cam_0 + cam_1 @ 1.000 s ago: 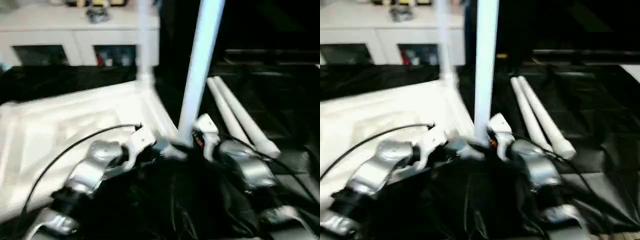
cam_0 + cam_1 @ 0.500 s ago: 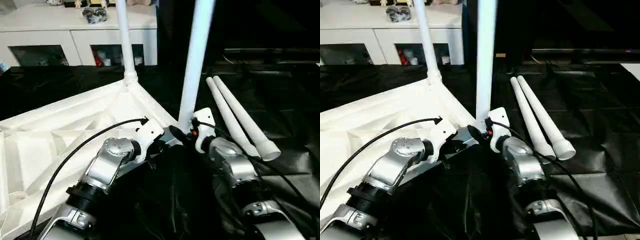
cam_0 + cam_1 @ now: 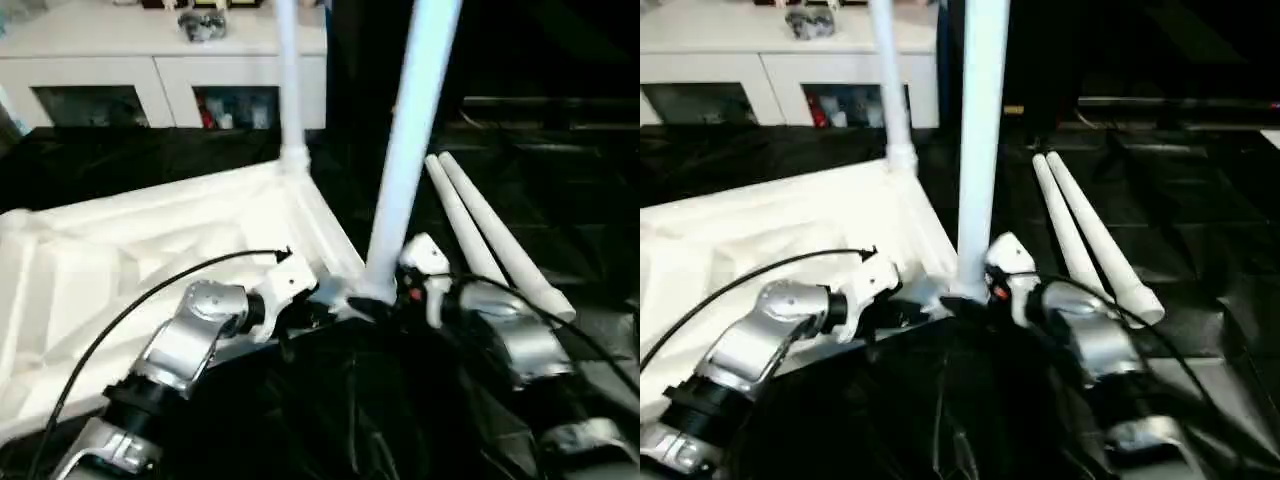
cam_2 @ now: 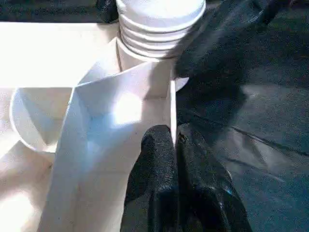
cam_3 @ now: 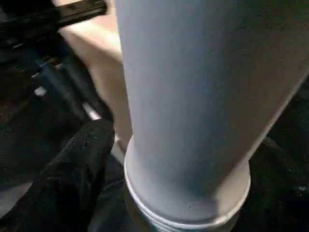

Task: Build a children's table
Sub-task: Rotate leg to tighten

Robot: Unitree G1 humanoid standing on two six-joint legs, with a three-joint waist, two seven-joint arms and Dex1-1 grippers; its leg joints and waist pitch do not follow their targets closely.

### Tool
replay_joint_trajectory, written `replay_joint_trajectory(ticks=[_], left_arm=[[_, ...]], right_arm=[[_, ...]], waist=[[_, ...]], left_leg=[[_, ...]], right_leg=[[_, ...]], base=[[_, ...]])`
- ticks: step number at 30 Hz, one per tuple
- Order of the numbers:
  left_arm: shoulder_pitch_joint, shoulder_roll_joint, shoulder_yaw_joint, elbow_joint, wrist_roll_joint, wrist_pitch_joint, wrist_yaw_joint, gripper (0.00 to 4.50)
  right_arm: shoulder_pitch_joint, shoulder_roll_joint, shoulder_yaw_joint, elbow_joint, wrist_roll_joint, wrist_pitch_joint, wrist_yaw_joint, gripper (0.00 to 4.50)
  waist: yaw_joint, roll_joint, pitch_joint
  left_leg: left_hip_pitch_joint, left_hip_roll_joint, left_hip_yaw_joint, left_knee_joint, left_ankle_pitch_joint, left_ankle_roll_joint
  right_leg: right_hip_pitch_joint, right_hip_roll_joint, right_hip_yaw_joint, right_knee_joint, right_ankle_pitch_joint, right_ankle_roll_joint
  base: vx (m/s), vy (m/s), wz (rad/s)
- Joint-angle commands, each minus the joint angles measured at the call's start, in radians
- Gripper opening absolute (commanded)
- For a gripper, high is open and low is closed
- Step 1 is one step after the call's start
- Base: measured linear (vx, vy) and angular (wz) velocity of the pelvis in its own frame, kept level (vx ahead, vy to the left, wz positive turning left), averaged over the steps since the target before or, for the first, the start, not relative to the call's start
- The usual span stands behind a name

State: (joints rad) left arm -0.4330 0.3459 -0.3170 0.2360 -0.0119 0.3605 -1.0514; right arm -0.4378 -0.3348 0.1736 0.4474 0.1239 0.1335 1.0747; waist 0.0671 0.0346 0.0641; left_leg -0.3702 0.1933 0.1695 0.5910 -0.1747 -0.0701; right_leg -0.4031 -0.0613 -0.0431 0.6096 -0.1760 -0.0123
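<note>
Centre frame: upright leg (image 3: pixel 405 170) in tabletop (image 3: pixel 150 250) corner socket; stiff, light, smooth plastic, prob. slippery; grip low nr socket. L pincer (image 4: pixel 175 145) pressed together on tabletop rim; R pincer (image 3: pixel 400 290): can't tell.

Tabletop (image 3: pixel 150 250) is white moulded plastic, ribbed, with a slight sheen. Legs (image 3: pixel 410 140) are smooth white plastic tubes, threaded rings at the base. The black sheet (image 3: pixel 1200 200) underneath looks like crinkly glossy plastic film. Forearms (image 3: pixel 190 335) are brushed silver metal, gripper fingers (image 4: pixel 159 164) matt black rubbery stuff.
</note>
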Motion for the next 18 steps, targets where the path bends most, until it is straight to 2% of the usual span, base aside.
replay_joint_trajectory(ticks=[1, 2, 3, 8, 11, 13, 18], left_arm=[[-0.018, -0.008, -0.014, -0.057, -0.043, -0.046, -0.041, 0.00], [-0.018, 0.002, -0.018, -0.058, -0.046, -0.050, -0.057, 0.00], [-0.018, 0.009, -0.019, -0.059, -0.047, -0.053, -0.071, 0.00], [-0.027, 0.017, -0.015, -0.045, -0.042, -0.058, -0.083, 0.00], [-0.031, 0.016, -0.016, -0.039, -0.043, -0.061, -0.079, 0.00], [-0.032, 0.013, -0.016, -0.037, -0.043, -0.062, -0.076, 0.00], [-0.039, -0.023, -0.003, -0.014, -0.032, -0.056, -0.017, 0.00]], right_arm=[[0.019, 0.007, 0.080, -0.060, 0.033, 0.022, 0.102, 3.71], [0.025, -0.003, 0.087, -0.075, 0.034, 0.027, 0.118, 3.71], [0.031, -0.010, 0.089, -0.087, 0.033, 0.031, 0.134, 3.61], [0.046, -0.012, 0.095, -0.107, 0.032, 0.040, 0.145, 3.18], [0.049, -0.007, 0.099, -0.110, 0.031, 0.044, 0.142, 3.08], [0.052, -0.006, 0.100, -0.113, 0.030, 0.046, 0.143, 2.79], [0.053, 0.031, 0.088, -0.096, 0.017, 0.044, 0.072, 2.72]], waist=[[0.000, 0.000, -0.068], [0.001, 0.006, -0.067], [0.002, 0.003, -0.068], [0.002, 0.003, -0.067], [0.003, 0.002, -0.068], [0.004, 0.000, -0.069], [0.004, -0.001, -0.067]], left_leg=[[0.009, 0.029, -0.007, -0.070, -0.279, 0.044], [0.010, 0.029, -0.008, -0.071, -0.280, 0.042], [0.013, 0.030, -0.007, -0.070, -0.286, 0.042], [0.011, 0.029, -0.008, -0.071, -0.290, 0.032], [0.012, 0.029, -0.008, -0.070, -0.285, 0.031], [0.011, 0.029, -0.008, -0.070, -0.272, 0.033], [0.010, 0.028, -0.008, -0.070, -0.275, 0.031]], right_leg=[[0.046, -0.065, 0.037, -0.086, -0.312, -0.204], [0.046, -0.065, 0.036, -0.087, -0.316, -0.204], [0.044, -0.064, 0.036, -0.088, -0.319, -0.203], [0.045, -0.065, 0.036, -0.088, -0.333, -0.203], [0.044, -0.065, 0.037, -0.088, -0.333, -0.203], [0.045, -0.065, 0.036, -0.086, -0.321, -0.202], [0.045, -0.065, 0.036, -0.088, -0.333, -0.198]], base=[[0.000, 0.000, 0.00], [0.000, 0.000, 0.00], [0.000, 0.000, 0.00], [0.000, 0.000, 0.00], [0.000, 0.000, 0.00], [0.000, 0.000, 0.00], [0.000, 0.000, 0.00]])
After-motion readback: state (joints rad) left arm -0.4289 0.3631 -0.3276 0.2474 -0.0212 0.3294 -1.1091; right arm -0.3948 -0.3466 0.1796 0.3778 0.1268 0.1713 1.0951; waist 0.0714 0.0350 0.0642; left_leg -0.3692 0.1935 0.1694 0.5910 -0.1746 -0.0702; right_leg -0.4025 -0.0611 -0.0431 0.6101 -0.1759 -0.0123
